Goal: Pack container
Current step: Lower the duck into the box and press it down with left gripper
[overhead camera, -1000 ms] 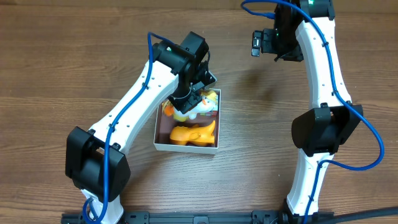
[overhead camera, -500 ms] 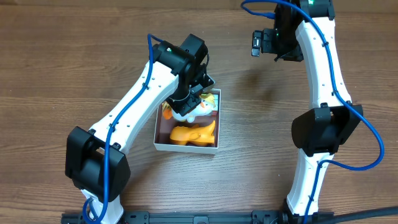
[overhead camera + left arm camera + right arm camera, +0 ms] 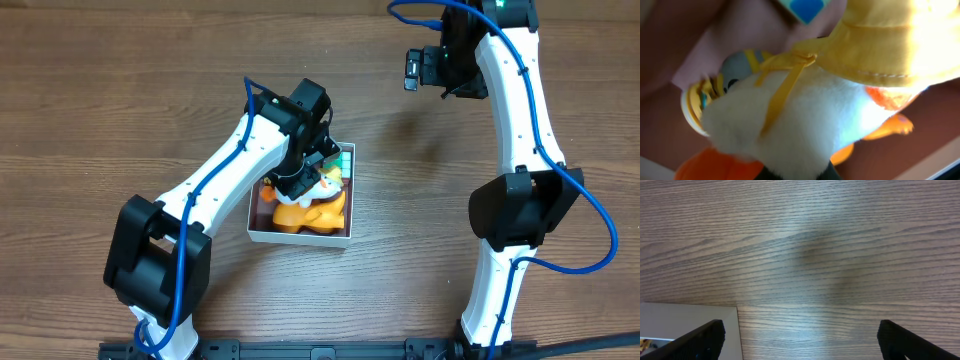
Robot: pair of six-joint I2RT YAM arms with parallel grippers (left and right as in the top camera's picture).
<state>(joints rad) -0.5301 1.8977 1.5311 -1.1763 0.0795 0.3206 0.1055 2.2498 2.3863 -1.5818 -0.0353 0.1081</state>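
Toys are seen from overhead crowded into the container (image 3: 298,237), which is set on the bench (image 3: 120,80) directly beneath the left pincer (image 3: 305,170). That pincer reaches into the box and is closed on a white plush toy (image 3: 324,181) with a yellow hat. An orange toy (image 3: 310,215) is laid just below the pincer on the side of the arm's base, and a green piece (image 3: 345,157) is tucked into the corner beyond it.

Detail that is lost from above is supplied by the left wrist view. The plush is pressed close against the lens, and its white fur is crossed by a yellow ribbon (image 3: 782,85) tied under the hat. A small grey-and-yellow striped figure (image 3: 720,87) is wedged against the plush, a blue-and-teal block (image 3: 805,7) is seen past it, and the pinkish-brown inside of the container is shown behind.

The right pincer (image 3: 801,335) is held well apart from the container, over the bench, with its jaws spread wide and nothing between them. In the right wrist view its dark fingertips (image 3: 705,340) are shown, one at each lower corner, with a pale wall of the container just beside the left-hand one.
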